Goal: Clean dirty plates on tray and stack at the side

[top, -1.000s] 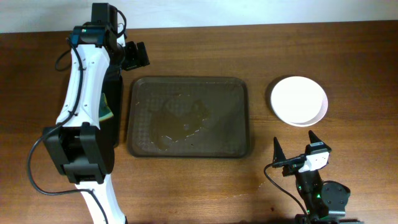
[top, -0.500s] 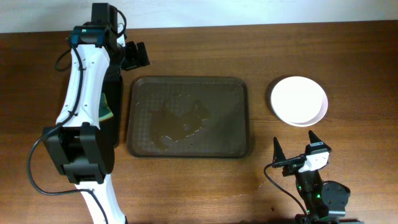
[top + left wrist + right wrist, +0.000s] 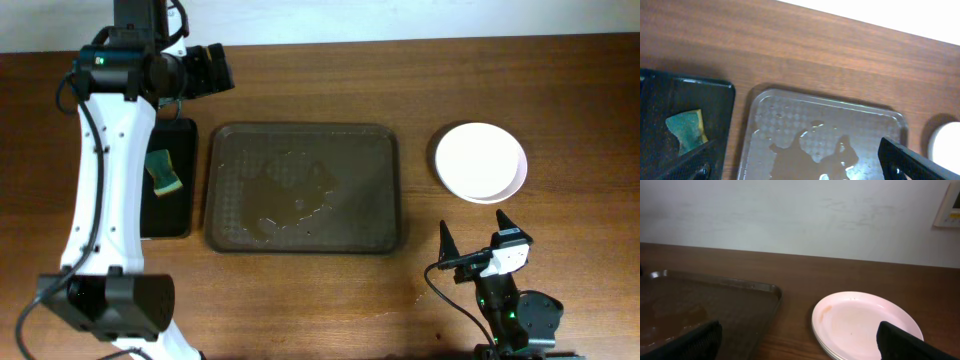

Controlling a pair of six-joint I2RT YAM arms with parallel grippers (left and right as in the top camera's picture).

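Note:
The white plates (image 3: 480, 161) sit stacked on the table to the right of the dark brown tray (image 3: 302, 188). In the right wrist view the top plate (image 3: 867, 323) has a small orange smear near its left rim. The tray (image 3: 825, 137) holds no plates; its base is wet and shiny. My left gripper (image 3: 212, 72) is open and empty, high above the table's back left, beyond the tray's far left corner. My right gripper (image 3: 478, 238) is open and empty near the front edge, in front of the plate stack.
A narrow glossy black tray (image 3: 167, 178) lies left of the brown tray with a green and yellow sponge (image 3: 163, 171) in it; the sponge also shows in the left wrist view (image 3: 686, 130). A white wall stands behind the table.
My left arm has swung back and up, away from the black tray, so the sponge now shows. The right arm and the plates have not moved.

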